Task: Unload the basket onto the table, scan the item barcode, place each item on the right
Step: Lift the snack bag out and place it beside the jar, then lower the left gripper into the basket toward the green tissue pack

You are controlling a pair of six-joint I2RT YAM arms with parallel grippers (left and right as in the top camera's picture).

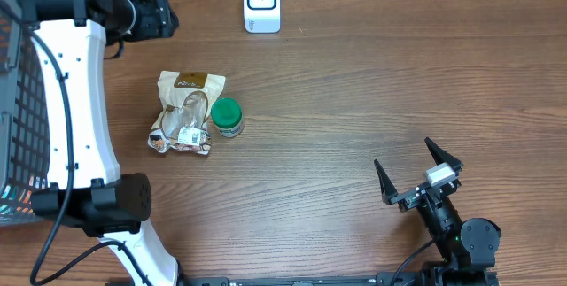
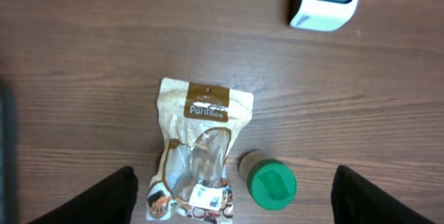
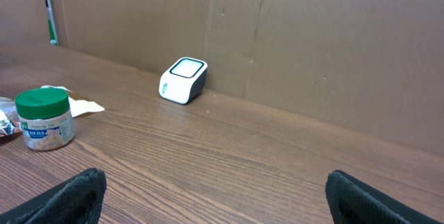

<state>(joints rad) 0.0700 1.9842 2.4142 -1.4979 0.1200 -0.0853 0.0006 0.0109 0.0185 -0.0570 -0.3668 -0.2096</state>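
From overhead I see the pouch [image 1: 186, 113] lying flat on the wood-grain table [image 1: 354, 82], left of centre. It is crinkled tan paper with a brown band at the far end and a glossy clear window lower down. A small round jar [image 1: 228, 116] with a smooth green lid stands upright just beside the pouch's right edge. The scanner [image 1: 262, 3], a white rounded box with a dark-rimmed face, sits at the far edge, well apart from both. A dark wire basket [image 1: 13, 118] shows at the left. The left wrist camera looks straight down and adds pale print on the brown band and a small white label [image 2: 203, 195] at the pouch's near end, too small for me to read. The left gripper [image 2: 236, 200] hangs above the items, its black fingers spread wide and holding nothing. The low right wrist camera shows the jar's side, a clear wall with pale contents, and a cardboard wall [image 3: 312, 50] behind the scanner. The right gripper [image 1: 413, 169] sits near the right front, fingers fully apart and empty.
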